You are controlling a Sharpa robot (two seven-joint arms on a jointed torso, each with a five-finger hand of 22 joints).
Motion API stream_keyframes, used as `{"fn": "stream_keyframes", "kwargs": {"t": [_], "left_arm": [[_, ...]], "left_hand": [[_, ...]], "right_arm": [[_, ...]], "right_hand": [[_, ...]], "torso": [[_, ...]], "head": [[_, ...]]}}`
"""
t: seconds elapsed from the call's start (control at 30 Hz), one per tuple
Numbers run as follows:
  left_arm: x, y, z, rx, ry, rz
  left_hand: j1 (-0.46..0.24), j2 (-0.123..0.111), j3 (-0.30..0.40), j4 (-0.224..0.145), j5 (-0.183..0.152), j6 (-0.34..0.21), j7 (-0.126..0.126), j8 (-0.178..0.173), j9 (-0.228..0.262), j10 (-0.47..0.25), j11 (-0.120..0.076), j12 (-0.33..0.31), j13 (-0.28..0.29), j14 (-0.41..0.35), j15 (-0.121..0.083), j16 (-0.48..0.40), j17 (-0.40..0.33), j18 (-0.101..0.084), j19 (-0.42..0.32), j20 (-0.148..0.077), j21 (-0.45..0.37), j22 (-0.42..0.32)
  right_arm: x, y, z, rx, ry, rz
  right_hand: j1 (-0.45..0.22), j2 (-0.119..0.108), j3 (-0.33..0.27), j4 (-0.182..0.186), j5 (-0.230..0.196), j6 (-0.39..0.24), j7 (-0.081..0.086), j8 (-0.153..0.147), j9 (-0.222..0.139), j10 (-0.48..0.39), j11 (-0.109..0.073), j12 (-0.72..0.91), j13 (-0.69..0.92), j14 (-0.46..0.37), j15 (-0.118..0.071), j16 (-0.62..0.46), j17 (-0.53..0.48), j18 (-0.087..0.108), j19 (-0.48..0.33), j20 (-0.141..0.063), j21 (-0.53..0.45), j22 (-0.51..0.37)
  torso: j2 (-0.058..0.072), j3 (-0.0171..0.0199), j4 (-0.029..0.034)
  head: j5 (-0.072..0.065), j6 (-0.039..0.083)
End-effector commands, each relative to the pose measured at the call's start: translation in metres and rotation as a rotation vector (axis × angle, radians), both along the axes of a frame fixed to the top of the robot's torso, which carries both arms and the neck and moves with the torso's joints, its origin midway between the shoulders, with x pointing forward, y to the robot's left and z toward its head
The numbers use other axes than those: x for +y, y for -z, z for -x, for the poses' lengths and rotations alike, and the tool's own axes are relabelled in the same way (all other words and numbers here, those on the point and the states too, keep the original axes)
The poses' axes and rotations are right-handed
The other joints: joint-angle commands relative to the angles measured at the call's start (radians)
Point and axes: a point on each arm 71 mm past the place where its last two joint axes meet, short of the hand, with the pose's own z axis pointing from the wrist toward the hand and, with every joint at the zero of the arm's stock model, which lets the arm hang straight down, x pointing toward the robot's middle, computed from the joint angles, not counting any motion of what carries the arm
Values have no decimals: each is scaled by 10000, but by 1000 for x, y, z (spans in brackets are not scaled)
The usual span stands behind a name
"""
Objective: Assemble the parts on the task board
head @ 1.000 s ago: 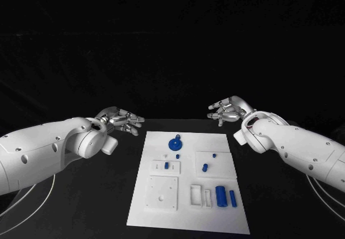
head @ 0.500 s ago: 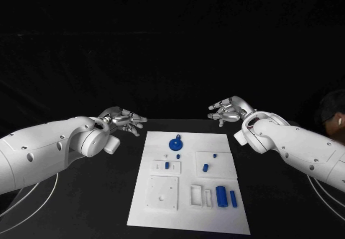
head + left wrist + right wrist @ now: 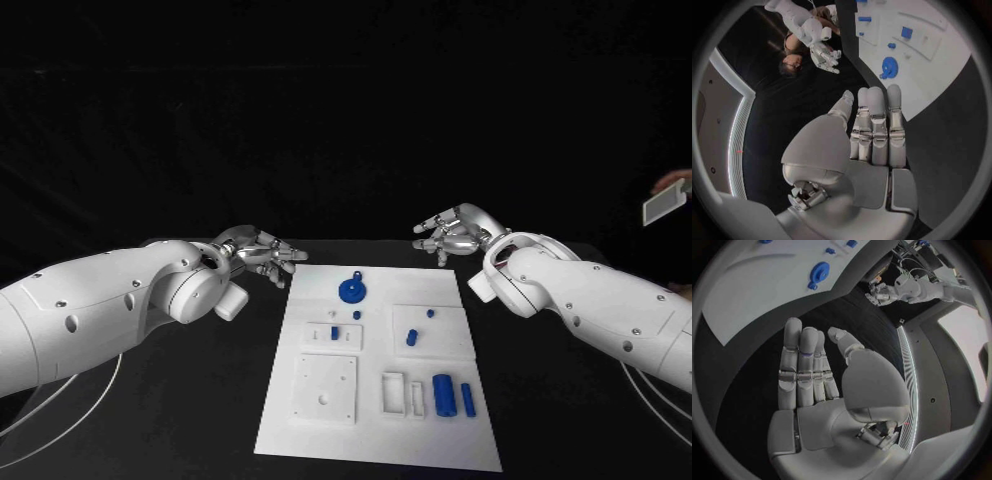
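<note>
At the middle of the black surface (image 3: 202, 400) lies the white task board (image 3: 378, 400), its long axis running away from the robot. Left of the board's far corner, the left hand (image 3: 260, 255) hovers just beside the edge, holding nothing; its fingers (image 3: 878, 125) lie straight and pressed side by side, thumb apart. On the board itself, nearest the far edge, sits a round blue part (image 3: 352, 290), with smaller blue pegs (image 3: 411, 337) behind it toward the robot, and two blue cylinders (image 3: 446, 394) lying flat at the board's near right. Right of the board's far corner, the right hand (image 3: 456, 232) hangs a little farther from the edge, also empty, fingers (image 3: 801, 365) straight and together. The round blue part lies between the two hands, seemingly slightly nearer the left one. Nothing stands between either hand and the parts.
</note>
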Motion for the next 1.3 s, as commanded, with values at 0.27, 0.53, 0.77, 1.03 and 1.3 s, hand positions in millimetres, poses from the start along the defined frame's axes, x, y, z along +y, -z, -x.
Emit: {"fn": "stream_keyframes", "kwargs": {"t": [0.27,0.53,0.77,1.03,1.3], "left_arm": [[1,1,1,-47,235,-299],[5,0,-1,-126,96,-304],[13,0,-5,-215,-171,-323],[11,3,-11,137,199,-1152],[8,5,-19,421,644,-2666]], "left_hand": [[25,28,-82,-27,7,-38,-41,-1,-11,31,-36,51,-61,-78,32,-25,-202,-29,-124,13,-21,160],[25,27,-82,-32,8,-36,-43,-1,-11,18,-34,45,-71,-81,35,-33,-231,-28,-127,17,-39,176],[20,17,-78,-51,11,-73,-22,-7,-15,-81,-1,-36,-114,-126,65,-115,-354,-24,-146,42,-138,211],[-749,-324,-488,392,-65,-323,13,1,-12,20,26,-32,-91,258,16,184,-274,27,140,0,-34,311],[-1051,-488,-272,816,-47,-76,-87,17,311,108,-42,180,-6,283,-70,784,-18,36,222,-97,283,790]], "right_arm": [[-2,7,4,222,-261,306],[-11,9,5,239,-22,372],[-22,12,5,233,292,428],[-34,13,5,202,594,493],[-32,14,10,238,463,483]], "right_hand": [[-128,93,-3,-126,-79,73,-19,29,9,-102,-22,240,741,150,-82,399,376,-53,47,-66,286,569],[-141,118,-33,-149,-75,118,-37,28,11,-310,-32,827,1841,111,-97,899,512,-9,3,-71,528,1148],[-148,126,-26,-149,-73,112,-37,33,12,-324,-33,811,2009,73,-97,988,511,-1,-23,-71,552,1288],[-219,101,-61,-94,-46,85,-34,28,12,-272,-33,746,2094,79,-96,1033,462,4,-11,-66,525,1372],[-212,107,-93,-62,-36,84,-38,31,14,-262,-36,733,2128,84,-98,1051,449,6,9,-68,510,1388]], "torso": [[8,-2,-11],[10,-16,-1],[4,-11,-9],[9,-4,1],[19,10,-9]], "head": [[-55,30],[-84,14],[-112,23],[-89,31],[-69,27]]}}
